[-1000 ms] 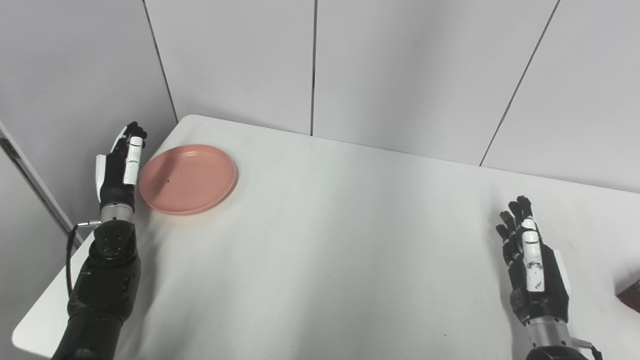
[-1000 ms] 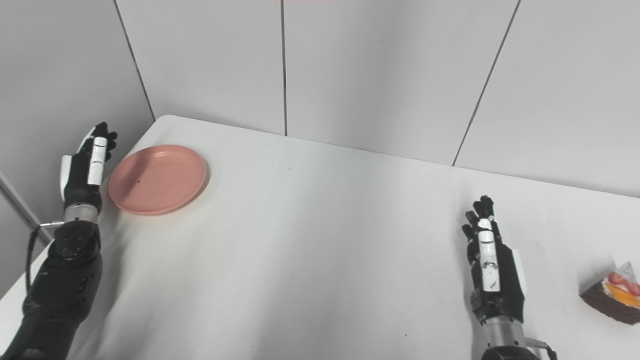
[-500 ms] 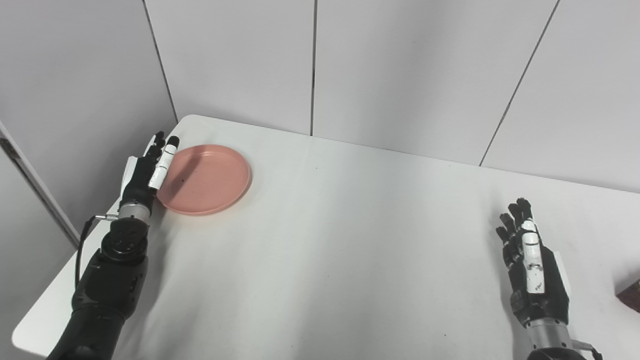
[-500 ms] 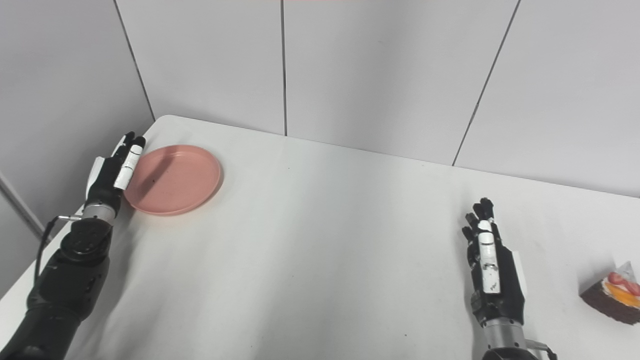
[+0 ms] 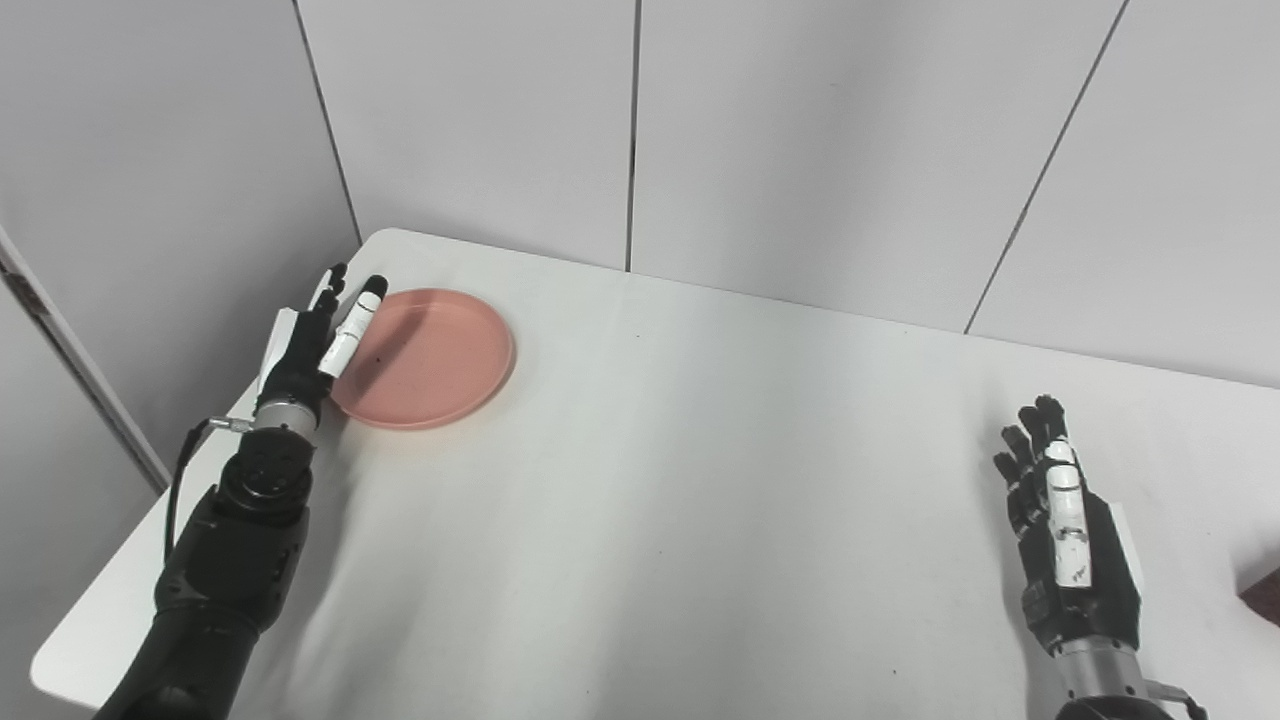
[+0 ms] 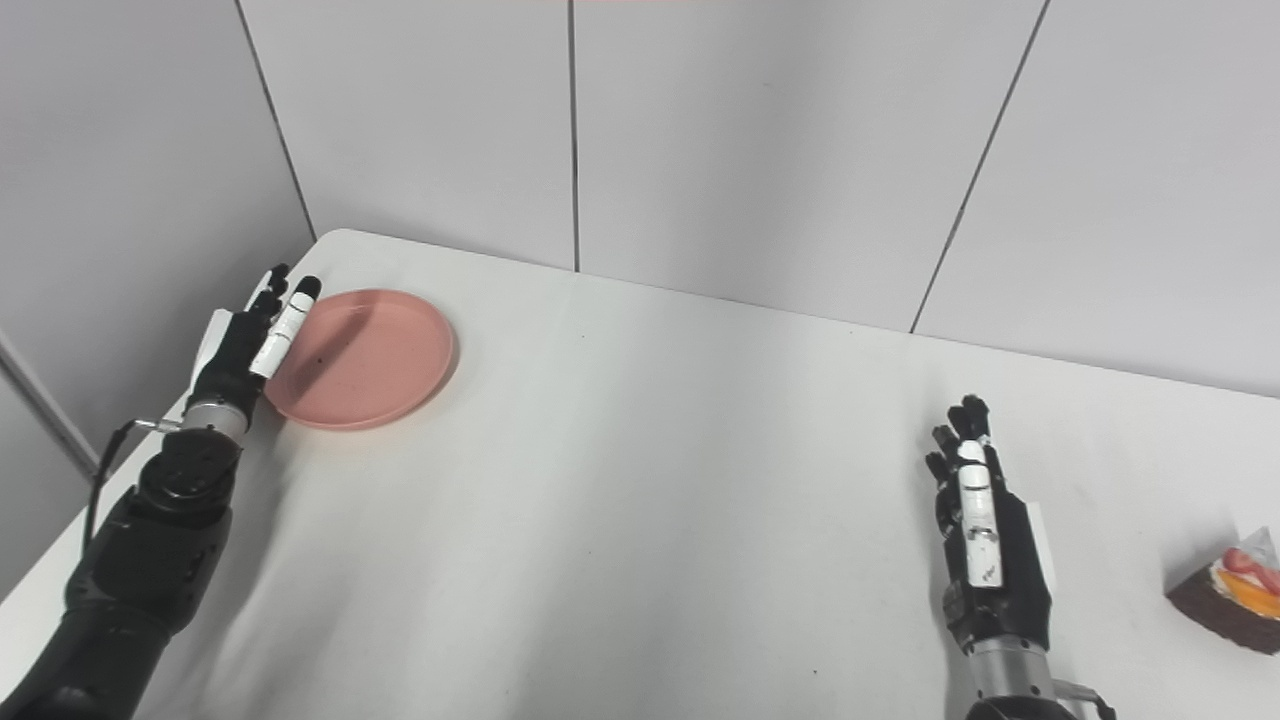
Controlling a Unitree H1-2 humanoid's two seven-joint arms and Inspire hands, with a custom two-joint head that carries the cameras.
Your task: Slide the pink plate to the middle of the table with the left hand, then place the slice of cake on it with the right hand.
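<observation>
Two steps, first in hand: the left hand (image 5: 318, 345), fingers straight and holding nothing, presses the plate's (image 5: 432, 358) left rim near the worktop's (image 5: 640, 500) far-left corner. Next, push rightward to centre. The right hand (image 6: 985, 545) waits flat and empty; cake (image 6: 1225, 590) sits far right.

No readable text, labels, brands, numbers or signs on any surface in either view.

left robot hand (image 5: 310, 345) moved right, pink plate (image 5: 435, 360) pushed rightward
</observation>
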